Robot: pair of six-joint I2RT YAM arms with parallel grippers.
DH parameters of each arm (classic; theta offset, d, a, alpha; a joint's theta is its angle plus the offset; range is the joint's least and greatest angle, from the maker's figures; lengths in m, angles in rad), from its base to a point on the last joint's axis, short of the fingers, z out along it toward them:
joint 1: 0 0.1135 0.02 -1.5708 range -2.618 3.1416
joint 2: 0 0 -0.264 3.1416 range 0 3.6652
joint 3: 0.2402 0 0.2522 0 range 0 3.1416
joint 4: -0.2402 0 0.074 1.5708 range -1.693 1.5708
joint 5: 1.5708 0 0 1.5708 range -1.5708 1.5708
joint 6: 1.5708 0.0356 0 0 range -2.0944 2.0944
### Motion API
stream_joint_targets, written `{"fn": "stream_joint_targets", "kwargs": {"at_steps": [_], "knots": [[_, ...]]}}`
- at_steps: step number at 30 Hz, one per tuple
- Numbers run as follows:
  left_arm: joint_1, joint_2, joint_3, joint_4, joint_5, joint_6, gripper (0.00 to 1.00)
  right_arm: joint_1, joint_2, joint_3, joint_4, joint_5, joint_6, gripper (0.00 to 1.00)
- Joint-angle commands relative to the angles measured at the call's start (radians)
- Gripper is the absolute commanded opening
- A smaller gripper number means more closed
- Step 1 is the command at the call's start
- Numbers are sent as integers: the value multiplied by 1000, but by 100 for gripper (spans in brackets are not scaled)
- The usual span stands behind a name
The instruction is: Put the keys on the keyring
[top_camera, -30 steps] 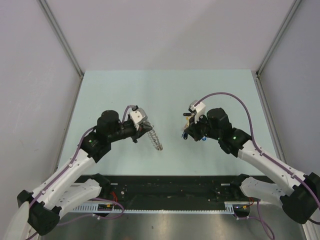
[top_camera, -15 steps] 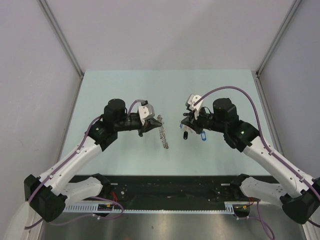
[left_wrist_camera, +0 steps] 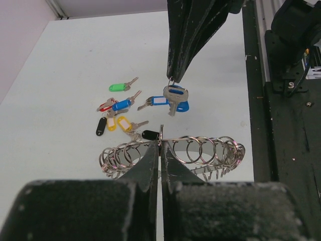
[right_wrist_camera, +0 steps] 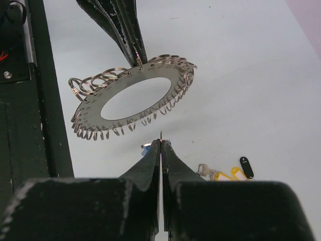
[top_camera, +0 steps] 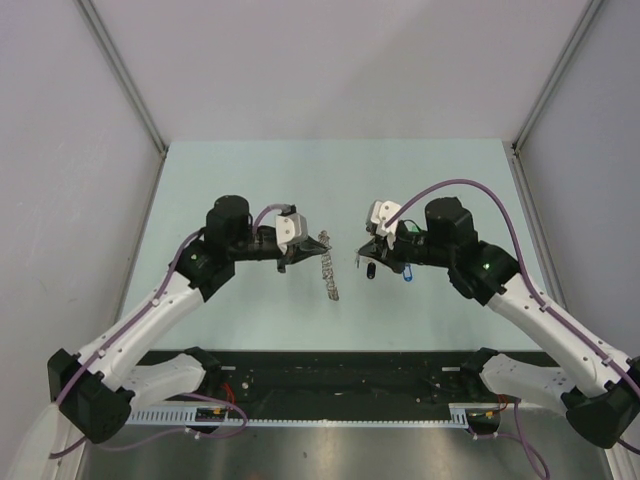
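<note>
Pale mint worktop (top_camera: 250,170), matte. Light grey enclosure: back wall (top_camera: 330,60), left wall (top_camera: 60,200), right wall (top_camera: 600,200). Slanted aluminium posts (top_camera: 122,75) at far corners. Black base plate (top_camera: 340,375) along near edge; white slotted cable duct (top_camera: 340,420) just before it.

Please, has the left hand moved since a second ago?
Yes; the left hand, holding the ring, shifted right, away from the table's left edge.

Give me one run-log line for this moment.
left claw: shut on keyring, lifted | right claw: shut on blue key | other keys: on table
</note>
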Motion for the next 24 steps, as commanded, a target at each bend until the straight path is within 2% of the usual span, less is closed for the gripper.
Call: {"fn": "stream_joint_targets", "kwargs": {"at_steps": [1, 7, 17, 24], "knots": [[5, -76, -29, 74, 57, 39, 1, 11, -22, 47, 14, -38, -28, 0], [5, -116, -57, 99, 61, 39, 0, 14, -2, 65, 15, -66, -36, 0], [2, -96, -51, 79, 120, 57, 0, 54, 29, 92, 17, -67, -77, 0], [-21, -76, -26, -4, 62, 128, 0, 104, 57, 115, -14, -26, -114, 0]]}}
